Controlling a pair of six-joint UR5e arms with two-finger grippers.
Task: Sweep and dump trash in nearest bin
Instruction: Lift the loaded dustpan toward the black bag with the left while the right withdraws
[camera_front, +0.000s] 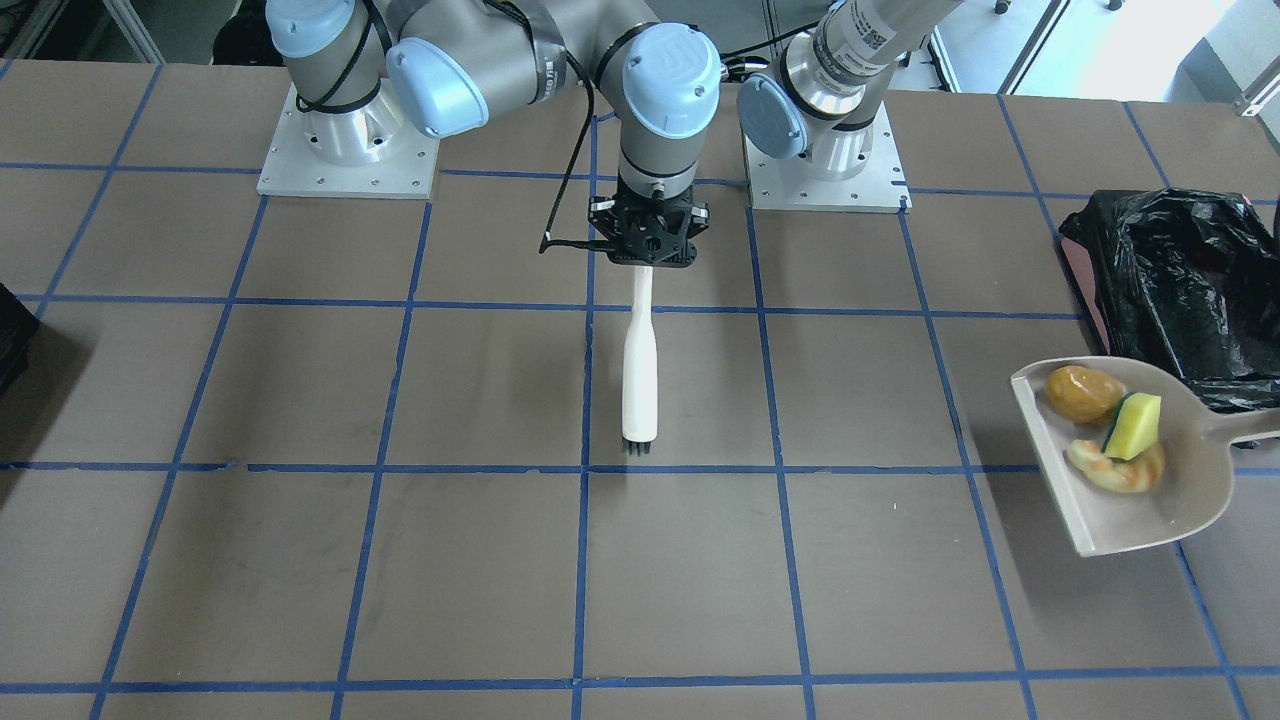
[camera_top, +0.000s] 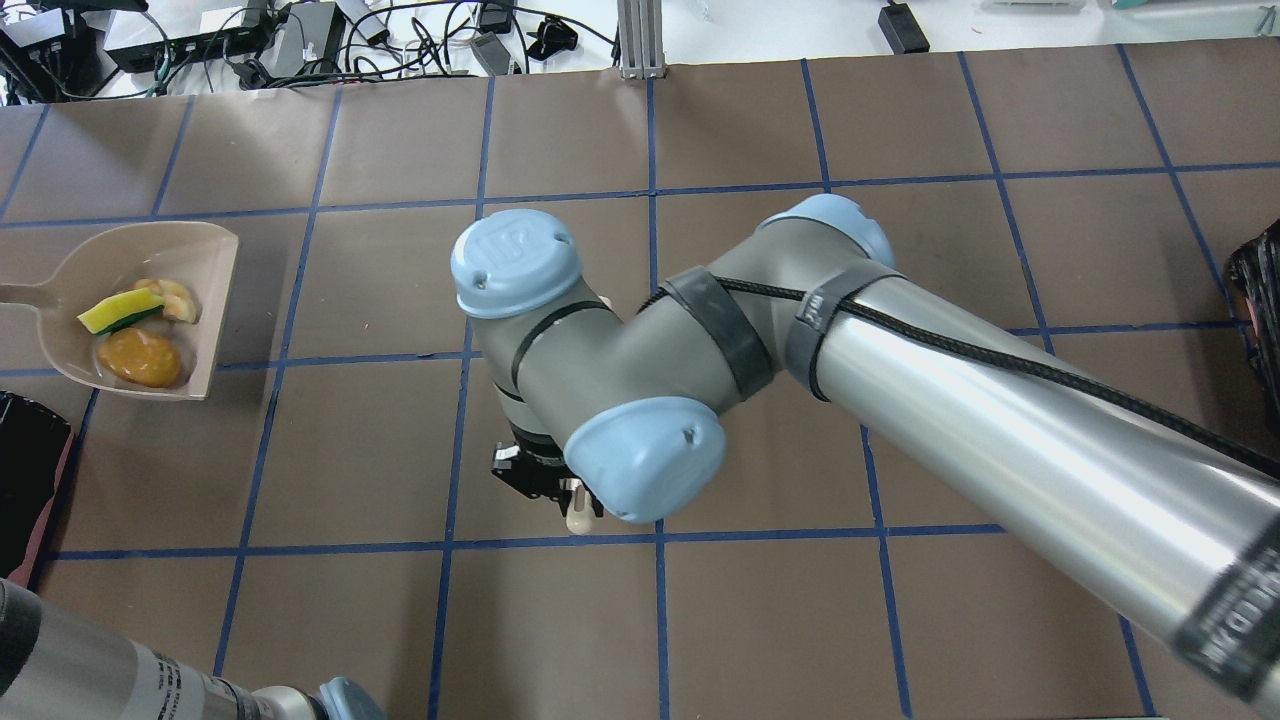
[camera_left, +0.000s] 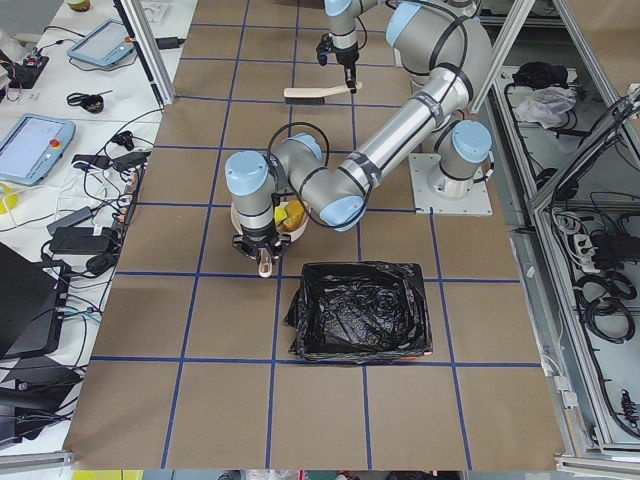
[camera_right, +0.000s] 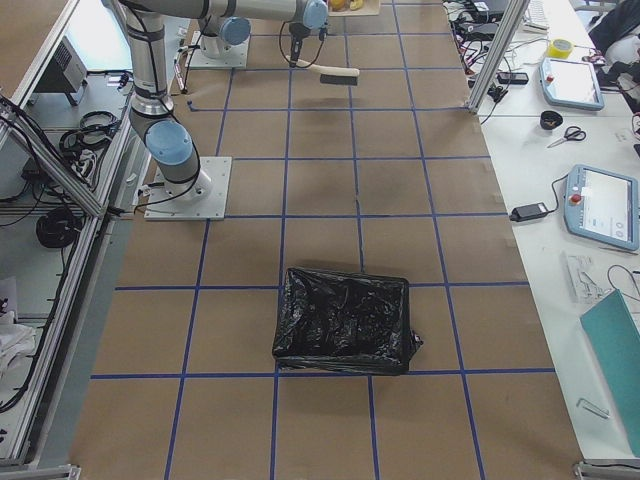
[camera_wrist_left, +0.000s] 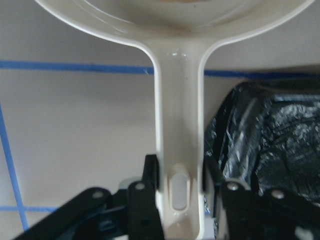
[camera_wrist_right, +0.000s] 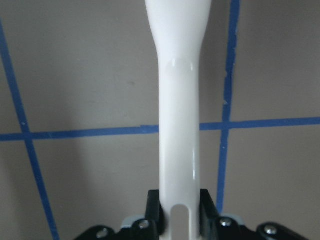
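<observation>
Tipping is the risky part from here. The left pincer (camera_wrist_left: 178, 180) pinches only the thin end of the dustpan handle (camera_wrist_left: 177, 100), so the smooth, glossy plastic could twist between the jaws as the pan turns. The load could then slide off the flat front lip before it is over the bin (camera_wrist_left: 270, 130). That bin sits just beside this pincer, to its right in the wrist view. Its crinkled, shiny black bag is bunched over the rim, and a loose fold could catch the pan's edge.

Ahead of the pincer, the shallow beige dustpan (camera_front: 1180, 500) carries all three pieces: a rounded golden-brown potato lump (camera_front: 1083, 392), a yellow wedge with a green edge (camera_front: 1135, 425) and a pale curved slice (camera_front: 1115, 468). Only the lump looks smooth and likely to roll.

The right pincer (camera_wrist_right: 180, 202) pinches the hard white brush handle (camera_wrist_right: 179, 125), with the dark bristles (camera_front: 638, 447) at its far end.
</observation>
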